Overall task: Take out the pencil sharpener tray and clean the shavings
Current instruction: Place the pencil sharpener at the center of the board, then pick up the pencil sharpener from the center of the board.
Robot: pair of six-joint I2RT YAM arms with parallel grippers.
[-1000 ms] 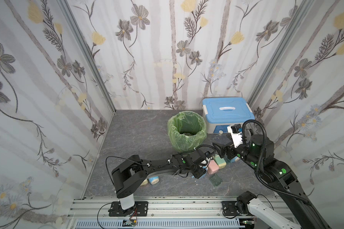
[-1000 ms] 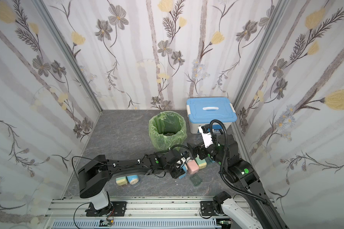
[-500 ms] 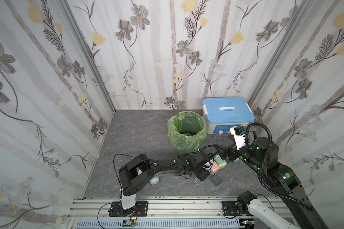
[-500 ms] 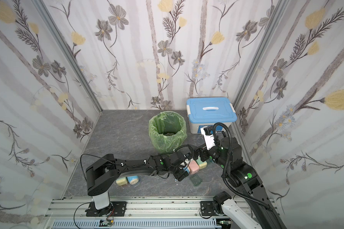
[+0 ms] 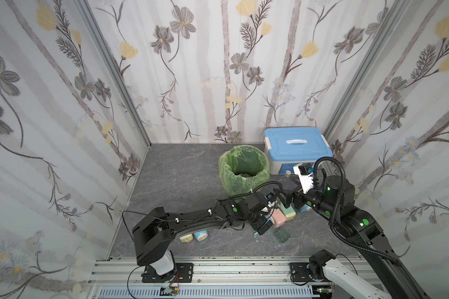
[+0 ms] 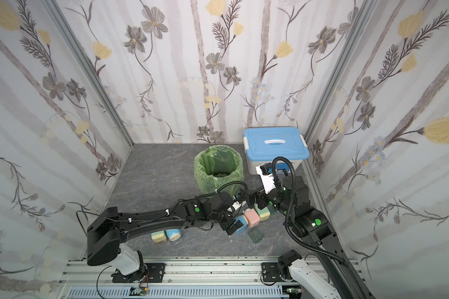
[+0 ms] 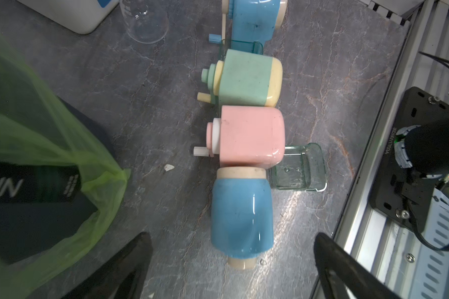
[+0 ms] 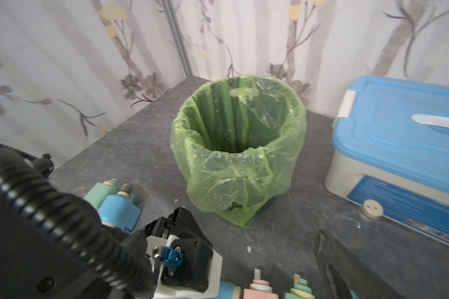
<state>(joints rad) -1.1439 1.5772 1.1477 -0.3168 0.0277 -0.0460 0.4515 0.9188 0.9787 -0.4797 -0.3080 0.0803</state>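
Standing wide apart and empty, the jaws of the left gripper (image 7: 231, 236) hang above the blue sharpener (image 7: 241, 214) at the end of a row, touching nothing. With the back wall taken as 12 o'clock in a top view, the pencil sharpener tray (image 5: 281, 235), clear green, lies flat on the table (image 5: 182, 181) at about 5 o'clock from this gripper, out of its housing, one end close against the pink sharpener (image 7: 252, 137). Its long axis runs roughly 11 to 5 o'clock, square to the row. The right gripper (image 5: 287, 202) sits at about 12 o'clock from the tray, beyond the row; one finger (image 8: 347, 271) shows in its wrist view, far off centre, so it reads as parted, nothing held. Judgement: the left arm is nearer, and its closing line appears parallel to the tray's length, so a grip across the narrow width would call for a wrist turn. The shavings (image 7: 169, 167) show as a whitish fleck on the table on the row's crank side; the tray's contents cannot be made out.
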